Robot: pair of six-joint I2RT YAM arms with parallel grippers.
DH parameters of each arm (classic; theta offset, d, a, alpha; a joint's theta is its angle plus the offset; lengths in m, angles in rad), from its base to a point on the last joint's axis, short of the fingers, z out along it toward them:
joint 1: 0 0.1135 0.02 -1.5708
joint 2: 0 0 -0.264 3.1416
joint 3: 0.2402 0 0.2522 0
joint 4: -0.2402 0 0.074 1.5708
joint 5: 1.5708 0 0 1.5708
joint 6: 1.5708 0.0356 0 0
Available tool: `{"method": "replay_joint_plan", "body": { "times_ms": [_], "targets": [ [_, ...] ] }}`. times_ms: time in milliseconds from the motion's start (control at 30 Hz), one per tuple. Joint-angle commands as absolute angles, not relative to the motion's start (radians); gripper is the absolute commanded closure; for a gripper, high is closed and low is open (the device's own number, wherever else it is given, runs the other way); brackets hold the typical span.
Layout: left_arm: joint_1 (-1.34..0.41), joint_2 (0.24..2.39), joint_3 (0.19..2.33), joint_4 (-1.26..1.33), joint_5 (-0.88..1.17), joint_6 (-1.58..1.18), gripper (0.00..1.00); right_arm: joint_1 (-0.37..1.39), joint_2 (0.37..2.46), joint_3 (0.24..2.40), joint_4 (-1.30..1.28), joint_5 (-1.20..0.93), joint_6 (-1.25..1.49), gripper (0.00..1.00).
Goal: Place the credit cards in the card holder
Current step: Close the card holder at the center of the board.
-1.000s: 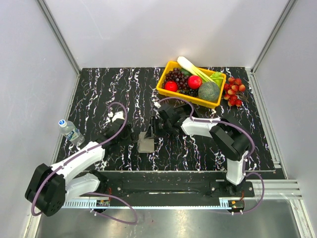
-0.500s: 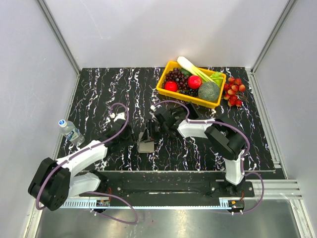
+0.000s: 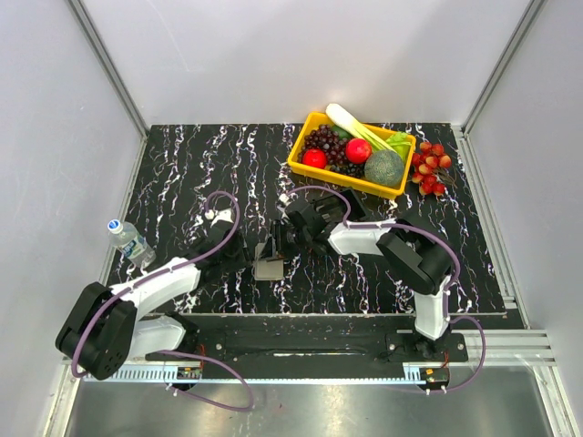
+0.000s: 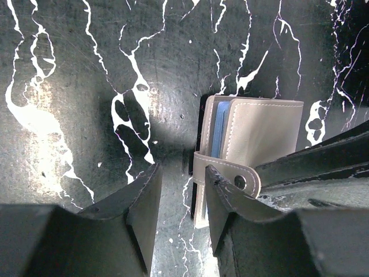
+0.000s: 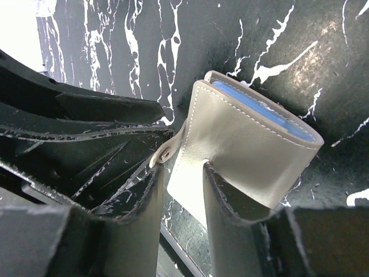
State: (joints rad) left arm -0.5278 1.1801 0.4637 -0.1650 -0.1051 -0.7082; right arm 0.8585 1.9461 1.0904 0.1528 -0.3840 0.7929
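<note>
The card holder (image 3: 270, 265) is a grey-beige stitched case with a snap strap, lying on the black marbled table. A blue card edge (image 5: 262, 109) shows inside it. No yellow, orange or tan cards are in view. My left gripper (image 4: 181, 190) is open just left of the holder (image 4: 262, 135), and the strap (image 4: 228, 173) lies against its right finger. My right gripper (image 5: 181, 179) is open over the holder (image 5: 248, 150). Its right fingertip (image 5: 210, 170) dents the cover and its left finger is beside the snap. In the top view both grippers meet at the holder, left (image 3: 240, 254) and right (image 3: 281, 239).
A yellow basket (image 3: 310, 169) of fruit and vegetables stands at the back right, with red berries (image 3: 430, 169) beside it. A water bottle (image 3: 129, 241) stands at the table's left edge. The table's front edge runs just below the holder.
The left gripper has partly closed beside the holder. The right gripper has edged left and down onto the holder. The holder has barely shifted.
</note>
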Motion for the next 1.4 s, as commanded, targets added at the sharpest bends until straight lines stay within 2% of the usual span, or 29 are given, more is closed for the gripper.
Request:
{"method": "replay_joint_plan", "body": {
  "times_ms": [0, 400, 1000, 1367],
  "targets": [
    [-0.523, 1.190, 0.465, -0.103, -0.074, -0.704, 0.61, 0.868, 1.852, 1.046, 0.248, -0.355, 0.816, 0.61],
    [-0.523, 1.204, 0.453, -0.071, -0.055, -0.695, 0.63, 0.868, 1.848, 1.060, 0.209, -0.318, 0.801, 0.60],
    [-0.523, 1.203, 0.445, -0.058, -0.043, -0.683, 0.64, 0.867, 1.910, 1.121, 0.153, -0.316, 0.779, 0.75],
    [-0.523, 1.204, 0.446, -0.055, -0.041, -0.683, 0.64, 0.879, 1.917, 1.138, 0.104, -0.305, 0.759, 0.74]
  ]
}}
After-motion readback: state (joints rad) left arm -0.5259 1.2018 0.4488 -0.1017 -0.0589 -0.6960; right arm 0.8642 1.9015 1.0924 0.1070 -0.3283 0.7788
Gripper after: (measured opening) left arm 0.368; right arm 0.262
